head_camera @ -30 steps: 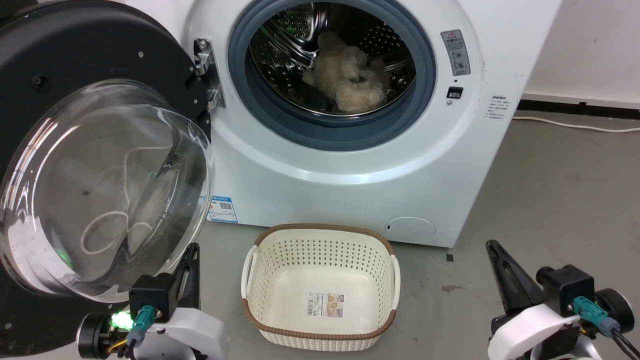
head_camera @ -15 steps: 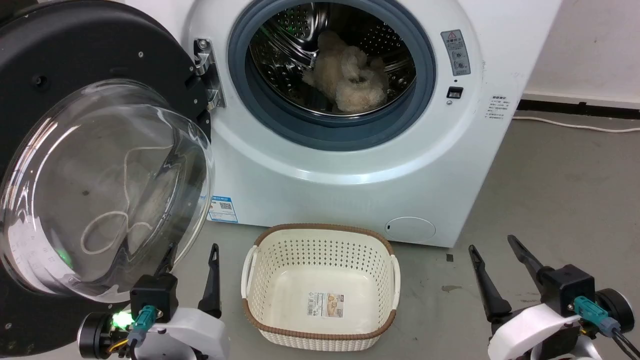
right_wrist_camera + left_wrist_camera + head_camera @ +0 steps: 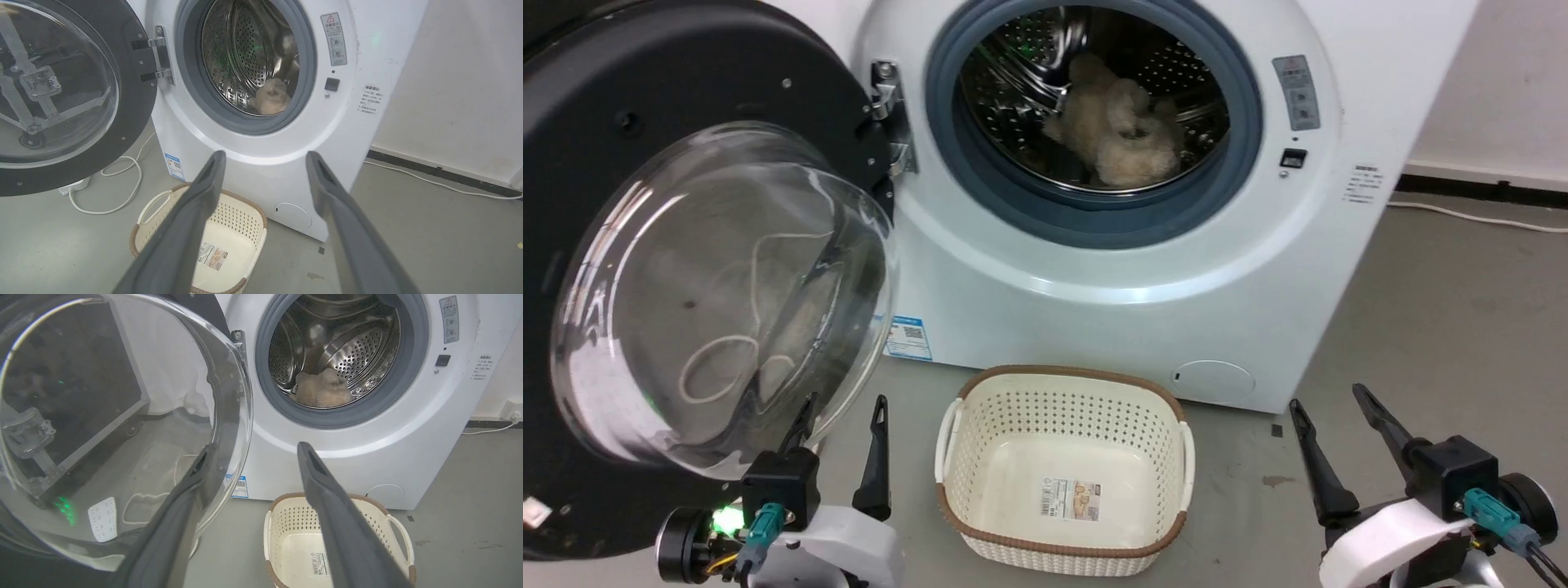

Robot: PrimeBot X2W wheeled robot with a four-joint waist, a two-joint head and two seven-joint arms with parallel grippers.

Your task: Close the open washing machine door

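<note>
The washing machine door [image 3: 711, 269] hangs wide open on the left of the white machine [image 3: 1111, 269], black-rimmed, its clear glass bowl bulging toward me; the door [image 3: 102, 428] fills the left of the left wrist view, and the door [image 3: 61, 90] also stands at the left of the right wrist view. A beige fluffy item [image 3: 1115, 131] lies in the steel drum. My left gripper [image 3: 843, 408] is open, low beside the bowl's lower edge, one finger against or just in front of the glass. At the lower right my right gripper [image 3: 1327, 404] is open over the floor, holding nothing.
An empty cream laundry basket [image 3: 980, 425] with a brown rim stands on the grey floor in front of the machine, between my grippers. A white cable [image 3: 118, 192] lies on the floor under the door. A wall [image 3: 1519, 82] runs behind on the right.
Both grippers went from shut to open a second ago. The whole head view has since shifted slightly right, a camera move; the door stands as before.
</note>
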